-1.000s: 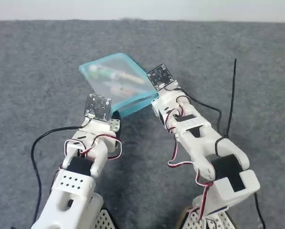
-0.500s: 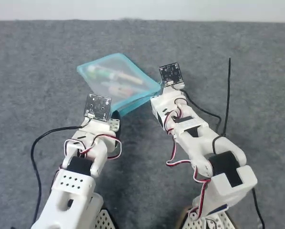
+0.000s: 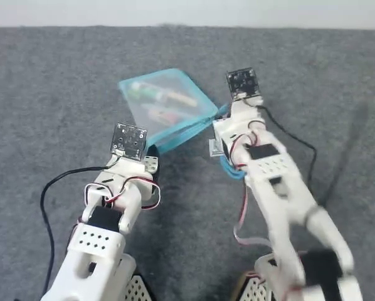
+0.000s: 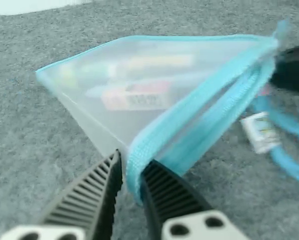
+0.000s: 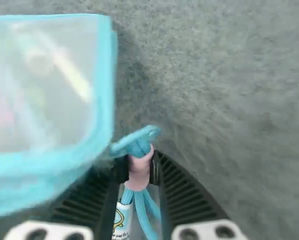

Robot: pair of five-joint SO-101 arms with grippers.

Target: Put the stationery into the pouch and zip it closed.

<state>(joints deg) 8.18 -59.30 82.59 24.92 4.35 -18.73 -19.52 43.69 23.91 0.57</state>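
The translucent turquoise pouch [image 3: 165, 103] is held up by its zipper edge over the grey carpet, with pens and a pink-labelled eraser [image 4: 134, 97] showing through its side. My left gripper [image 4: 132, 167] is shut on the near corner of the pouch's blue zipper edge [image 4: 189, 130]. At the other end of that edge, my right gripper [image 5: 138, 161] is shut on the zipper pull [image 5: 138, 170], from which a blue cord [image 5: 137, 140] loops out. In the high view the right gripper [image 3: 222, 120] sits at the pouch's right corner. The pouch [image 5: 39, 90] is just left of its fingers.
A white tag [image 4: 259, 131] and a loop of blue cord [image 3: 231, 169] hang under the right wrist. A black cable [image 3: 46, 188] curves beside the left arm. Grey carpet [image 3: 49, 81] surrounds the pouch on all sides.
The right arm has swung to the right and away with the zipper pull. The pouch has shifted right and turned with it. The left arm has kept still.
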